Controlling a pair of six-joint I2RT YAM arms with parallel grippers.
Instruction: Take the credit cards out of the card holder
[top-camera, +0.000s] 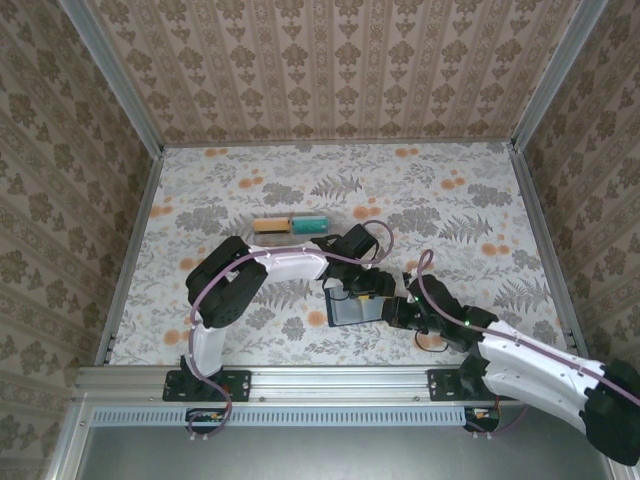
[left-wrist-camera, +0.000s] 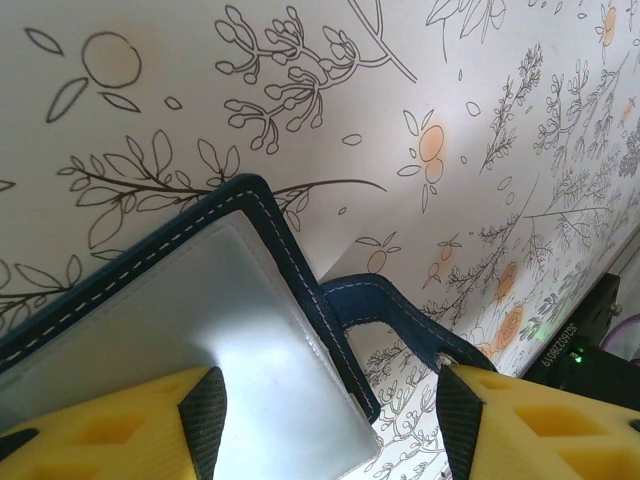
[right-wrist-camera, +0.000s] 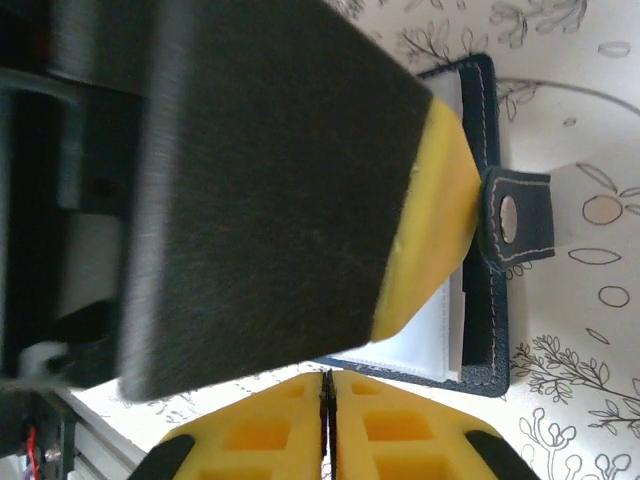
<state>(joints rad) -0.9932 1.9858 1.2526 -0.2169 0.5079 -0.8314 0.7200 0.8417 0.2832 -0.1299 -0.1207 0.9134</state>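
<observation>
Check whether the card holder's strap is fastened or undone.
Undone: the strap sticks out sideways from the card holder, its snap hole bare.

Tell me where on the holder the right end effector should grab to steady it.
Probably the strap: it juts out past the holder's stitched edge, thin and free, with bare table beyond. Come in from that strap side and pinch it top and bottom. The left end effector sits at the strap end too, so there is little room there.
</observation>
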